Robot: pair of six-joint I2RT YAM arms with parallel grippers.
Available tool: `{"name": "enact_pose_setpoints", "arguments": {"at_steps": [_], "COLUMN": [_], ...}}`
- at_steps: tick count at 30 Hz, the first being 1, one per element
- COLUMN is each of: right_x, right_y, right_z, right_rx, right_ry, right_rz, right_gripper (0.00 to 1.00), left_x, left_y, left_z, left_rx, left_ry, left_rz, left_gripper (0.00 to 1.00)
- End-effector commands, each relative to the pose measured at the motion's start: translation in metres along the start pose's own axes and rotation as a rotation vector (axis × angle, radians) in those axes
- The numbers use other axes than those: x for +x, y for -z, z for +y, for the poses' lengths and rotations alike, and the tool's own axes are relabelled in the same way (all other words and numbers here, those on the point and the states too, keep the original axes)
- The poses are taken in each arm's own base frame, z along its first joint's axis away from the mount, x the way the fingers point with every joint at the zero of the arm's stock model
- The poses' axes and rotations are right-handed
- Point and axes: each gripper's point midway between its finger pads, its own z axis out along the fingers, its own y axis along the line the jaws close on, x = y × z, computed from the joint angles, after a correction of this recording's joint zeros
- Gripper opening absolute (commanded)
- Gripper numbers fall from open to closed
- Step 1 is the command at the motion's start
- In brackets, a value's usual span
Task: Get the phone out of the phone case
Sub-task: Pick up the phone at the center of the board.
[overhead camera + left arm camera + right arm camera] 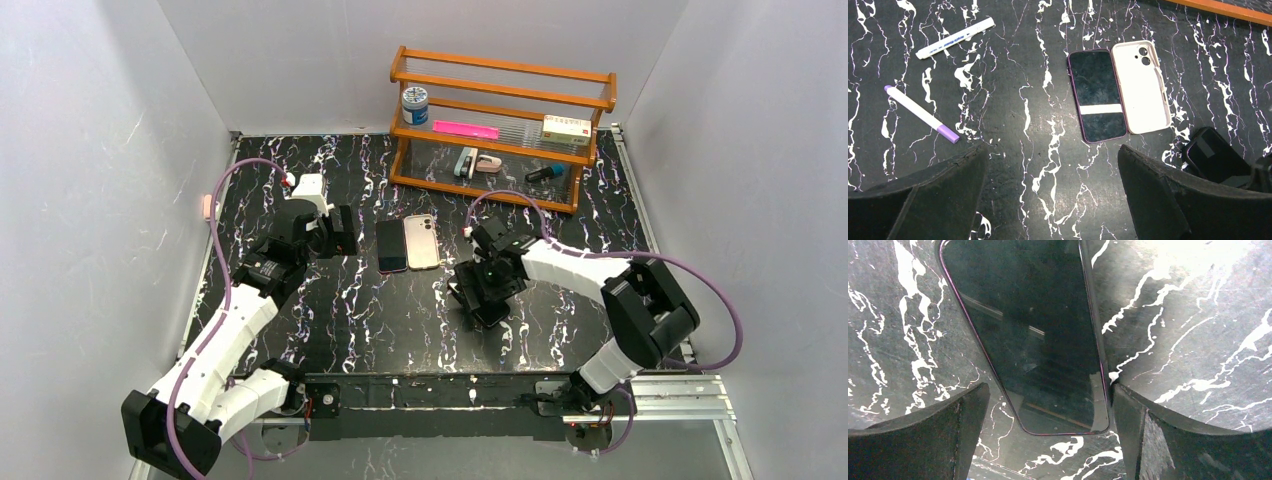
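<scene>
Phone (391, 246) and pale case (421, 242) lie flat, touching along their long edges, in the middle of the worktop (560, 330) toward its far edge; the case looks empty. A second phone (1033, 335) lies right of middle, under the right gripper (1048, 390), whose fingers (1158, 440) are spread wide to either side of it, gripping nothing. Whether that one wears a thin case, I cannot tell. The left gripper (1052, 155) hangs wide open and empty too. Closing on so thin a slab risks the fingers riding over its edge and skidding it across the slick worktop.
</scene>
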Motion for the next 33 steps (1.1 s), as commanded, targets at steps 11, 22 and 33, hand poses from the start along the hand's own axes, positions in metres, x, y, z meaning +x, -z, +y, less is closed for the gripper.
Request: {"name": "enact_pose_setpoints", "arguments": {"at_steps": [11,22,33], "right_x": [0.021,0.008,-0.025], "right_y": [-0.022,-0.021,-0.005], "right_z": [-0.001,0.022,0.072], "right_rx": [0.211,0.132,-0.147], "right_ry": [0.092,0.183,0.288], "right_rz": [0.164,0.105,-0.141], "right_gripper": [0.98,0.60,0.18], "left_x": [-0.004,0.011,0.055], "left_y": [0.004,0.001,-0.005], "left_z": [0.005,-0.016,-0.057], "left_rx": [-0.012,0.096,0.287], "left_ry": [-0.013,0.032,0.177], "left_rz": [-0.021,0.039,0.235], "left_gripper": [0.98,0.98,0.98]}}
